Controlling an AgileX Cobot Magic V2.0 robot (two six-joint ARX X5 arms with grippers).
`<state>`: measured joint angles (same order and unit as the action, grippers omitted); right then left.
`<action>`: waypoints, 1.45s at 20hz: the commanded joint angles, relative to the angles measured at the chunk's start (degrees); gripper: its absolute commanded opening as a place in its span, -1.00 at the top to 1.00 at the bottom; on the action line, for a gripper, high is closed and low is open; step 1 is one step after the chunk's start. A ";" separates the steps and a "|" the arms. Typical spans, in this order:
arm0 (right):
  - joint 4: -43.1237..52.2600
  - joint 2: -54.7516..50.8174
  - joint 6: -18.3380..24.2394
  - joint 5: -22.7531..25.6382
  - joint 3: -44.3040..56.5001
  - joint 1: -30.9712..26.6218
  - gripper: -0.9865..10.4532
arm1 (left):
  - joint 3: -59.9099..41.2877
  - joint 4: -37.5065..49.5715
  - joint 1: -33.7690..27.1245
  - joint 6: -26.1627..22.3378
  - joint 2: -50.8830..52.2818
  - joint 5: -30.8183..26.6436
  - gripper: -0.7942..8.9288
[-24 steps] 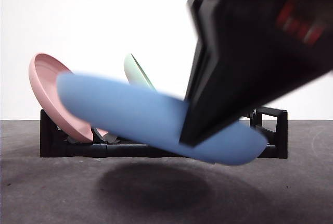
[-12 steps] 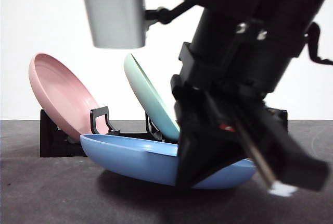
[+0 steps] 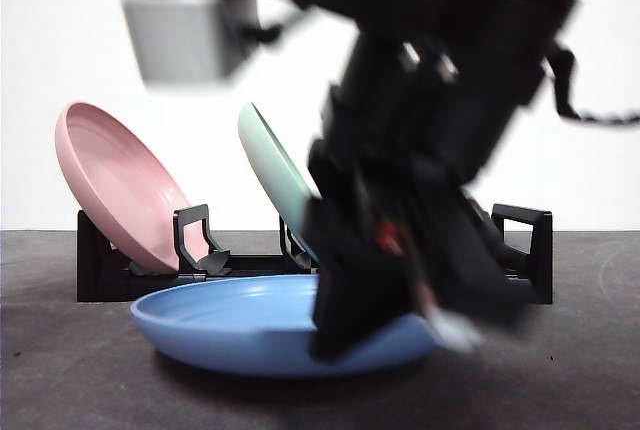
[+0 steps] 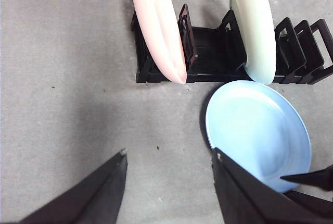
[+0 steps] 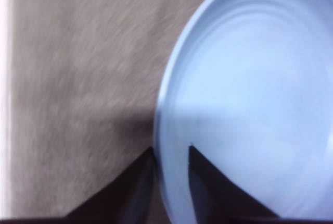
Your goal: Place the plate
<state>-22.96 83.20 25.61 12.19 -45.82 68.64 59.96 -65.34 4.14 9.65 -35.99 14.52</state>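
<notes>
Right gripper (image 5: 170,153) jaws are opening around the blue plate (image 3: 250,325) rim, one each side. Plate lies slightly tilted on the counter (image 4: 67,78), just before the rack (image 4: 208,57). Left gripper (image 4: 169,156) jaws open, empty.

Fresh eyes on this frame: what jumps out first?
The big dark right gripper dominates the front view, its fingers opening around the rim of the round light-blue plate, which sits low on the grey table in front of the black slotted dish rack. Behind, a pink plate and a pale green plate stand tilted in the rack. The left gripper hovers open above the table, holding nothing.
</notes>
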 commanded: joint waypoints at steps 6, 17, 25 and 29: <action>-11.52 0.22 -12.68 -3.19 -17.55 1.38 0.37 | 1.42 1.31 0.04 -0.81 -0.31 0.13 0.32; -20.65 -10.16 -25.79 -0.44 -28.11 -7.80 0.37 | 1.51 12.66 0.13 3.10 -10.60 0.13 0.31; -28.52 -19.41 -28.63 1.81 -28.11 -21.64 0.37 | 15.08 16.90 1.18 1.16 -29.31 -2.10 0.30; -31.95 -22.03 -29.29 1.79 -28.11 -25.14 0.37 | 25.53 13.90 3.61 -1.20 -40.15 -10.14 0.30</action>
<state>-55.40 60.58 -2.57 13.74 -72.95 42.96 84.90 -51.53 7.77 9.72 -75.40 4.49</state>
